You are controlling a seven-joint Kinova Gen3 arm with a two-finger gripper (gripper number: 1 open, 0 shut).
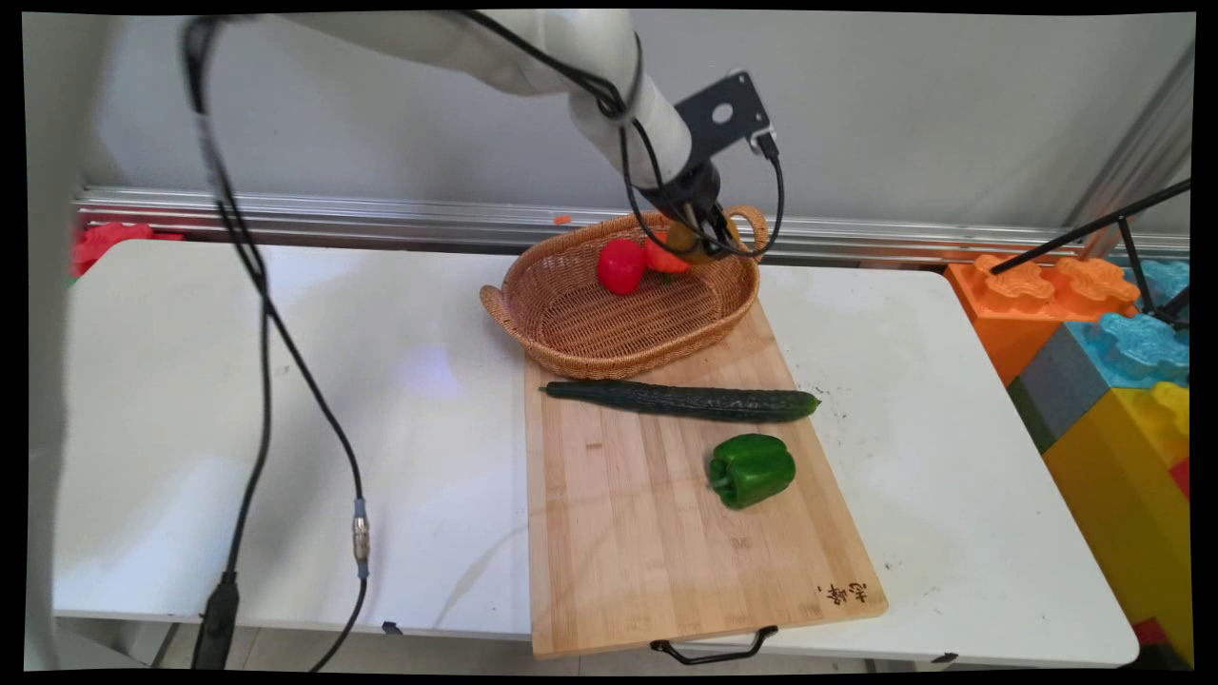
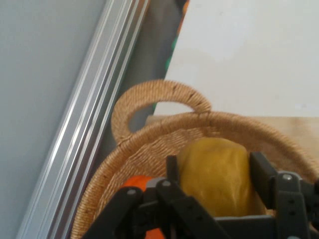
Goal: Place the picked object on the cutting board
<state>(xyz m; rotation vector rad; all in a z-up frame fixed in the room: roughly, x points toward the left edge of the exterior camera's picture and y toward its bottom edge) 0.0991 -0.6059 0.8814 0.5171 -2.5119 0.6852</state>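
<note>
My gripper hangs over the far right end of a wicker basket, just inside the handle. It is shut on a yellow pepper. In the hand view the yellow pepper fills the gap between the two fingers, low inside the basket wall. A red pepper and an orange-red fruit lie in the basket beside the gripper. The orange-red fruit shows at the left of the linkage.
The basket's near end rests on a wooden cutting board. A dark cucumber and a green pepper lie on the board. Big coloured blocks stand at the table's right. A black cable hangs at the left.
</note>
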